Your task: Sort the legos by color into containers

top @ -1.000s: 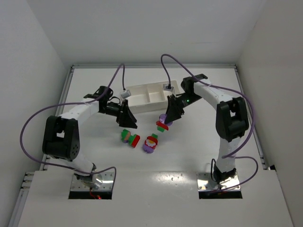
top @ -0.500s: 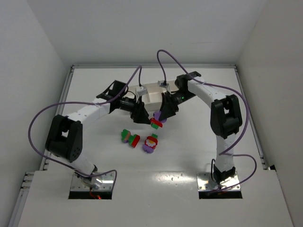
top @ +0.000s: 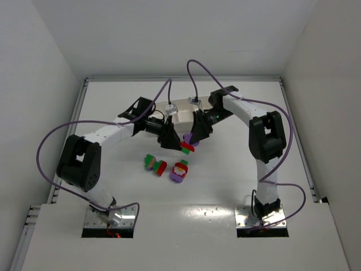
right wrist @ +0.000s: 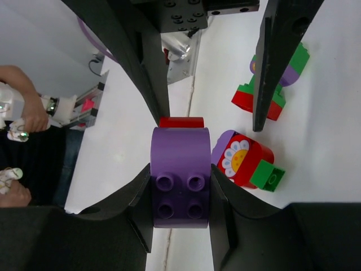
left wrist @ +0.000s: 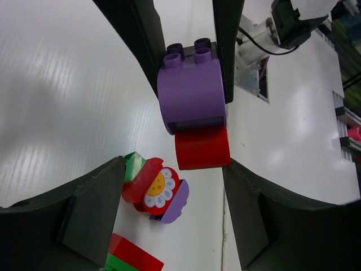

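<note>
Pinching glossy rounded purple-and-red brick clump (right wrist: 180, 169), right end effector (right wrist: 180, 189), left end effector (left wrist: 172, 165) spread empty

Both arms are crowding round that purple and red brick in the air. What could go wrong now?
The right gripper grips only the purple brick; the red brick stuck to it is unheld, so it might drop if bumped. The left gripper, jaws open, is very close: its fingers could knock the right one's. A fall may scatter the flower clump nearby.
</note>
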Available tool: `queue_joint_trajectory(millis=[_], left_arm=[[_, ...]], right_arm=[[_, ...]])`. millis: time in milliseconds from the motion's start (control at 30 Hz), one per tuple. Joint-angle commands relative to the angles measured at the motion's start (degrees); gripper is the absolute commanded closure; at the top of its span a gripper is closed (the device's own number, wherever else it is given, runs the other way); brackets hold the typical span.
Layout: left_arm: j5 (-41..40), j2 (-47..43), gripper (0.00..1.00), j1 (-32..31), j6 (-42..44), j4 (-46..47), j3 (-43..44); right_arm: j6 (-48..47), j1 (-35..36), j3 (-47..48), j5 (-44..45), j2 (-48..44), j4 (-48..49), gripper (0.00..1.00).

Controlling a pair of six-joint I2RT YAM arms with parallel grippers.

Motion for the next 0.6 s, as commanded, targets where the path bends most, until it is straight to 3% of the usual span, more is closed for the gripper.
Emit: queue_joint_trajectory(millis=[0, 567], left_arm=[[5.42, -0.61, 0.24, -1.58, -0.84, 6.60, 2.50], [10.26, -0.53, 0.24, -2.64, -0.22, 6.06, 3.21]], right_arm=[[-1.71, 1.64, 1.88, -4.96, 1.09, -1.97, 0.97], [-2.24, 1.64, 3.38, -6.10, 2.84, -1.97, 0.97]])
